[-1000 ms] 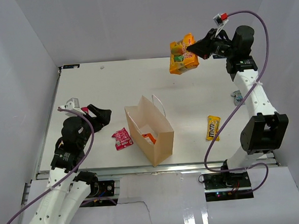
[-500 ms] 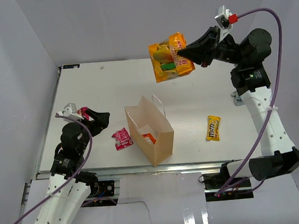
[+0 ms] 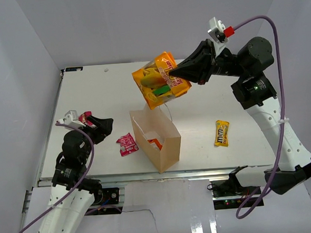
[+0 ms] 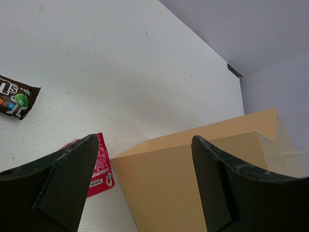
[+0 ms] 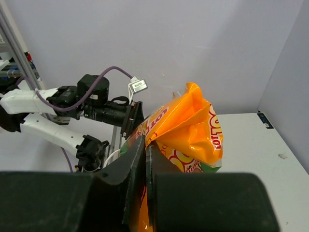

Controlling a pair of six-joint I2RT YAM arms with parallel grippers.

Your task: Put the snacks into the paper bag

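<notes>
Right gripper [image 3: 180, 72] is clamped on the large orange bag [image 3: 159, 84], holding it aloft near the open paper bag [image 3: 158, 142]. Left gripper [image 3: 103, 124] is spread wide and empty, well above the bench [image 3: 90, 89].

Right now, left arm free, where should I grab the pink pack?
Probably from straight above: the pink pack lies flat on the table, close to the paper bag. Pinch its left edge, away from the bag, with the open left gripper.
</notes>
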